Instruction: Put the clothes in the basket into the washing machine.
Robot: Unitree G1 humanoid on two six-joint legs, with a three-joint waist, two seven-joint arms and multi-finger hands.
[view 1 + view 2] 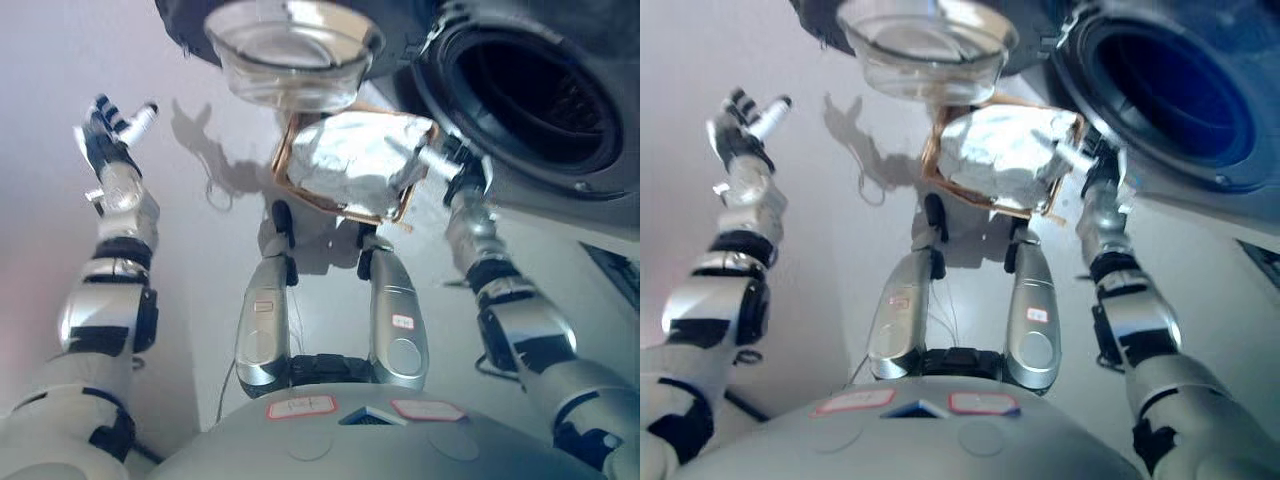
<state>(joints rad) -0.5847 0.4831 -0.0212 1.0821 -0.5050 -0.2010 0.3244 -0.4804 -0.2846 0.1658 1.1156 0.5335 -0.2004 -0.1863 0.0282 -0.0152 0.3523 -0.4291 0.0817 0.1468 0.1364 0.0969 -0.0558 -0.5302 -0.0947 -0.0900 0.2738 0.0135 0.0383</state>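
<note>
A square basket with a wooden rim (284, 152) stands on the floor in front of me, filled with pale grey-white clothes (358, 160). The washing machine's dark round drum opening (540, 95) is at the upper right, just right of the basket. My right hand (458, 170) is at the basket's right edge, against the clothes; its grip is hidden. My left hand (112, 128) is raised at the far left, open and empty, well away from the basket.
The machine's open round glass door (290, 55) hangs at the top centre, just beyond the basket. The pale floor (200, 250) stretches to the left of the basket.
</note>
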